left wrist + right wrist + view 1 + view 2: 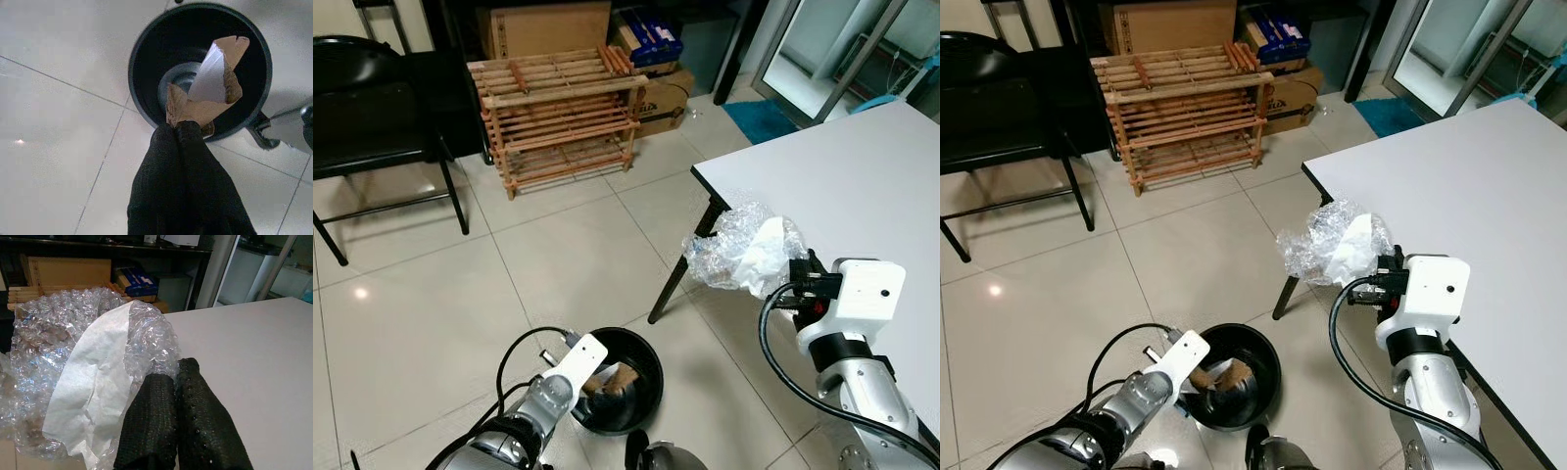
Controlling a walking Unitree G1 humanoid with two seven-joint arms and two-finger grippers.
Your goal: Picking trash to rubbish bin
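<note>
Cardboard scrap (208, 93) half-hiding bin (146, 54) floor, bubble wrap (73, 382) cropped

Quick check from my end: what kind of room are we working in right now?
Probably a home utility or storage corner: tiled floor, a wooden slatted rack with cardboard boxes behind it, a black folding chair and a white table.

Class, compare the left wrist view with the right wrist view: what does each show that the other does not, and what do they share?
Left wrist view alone: the left gripper, shut on a torn piece of brown cardboard, held over the black rubbish bin on the tiled floor.

Right wrist view alone: the right gripper shut on crumpled bubble wrap with white paper, by the white table.

Both: two black fingers pressed together on trash.
</note>
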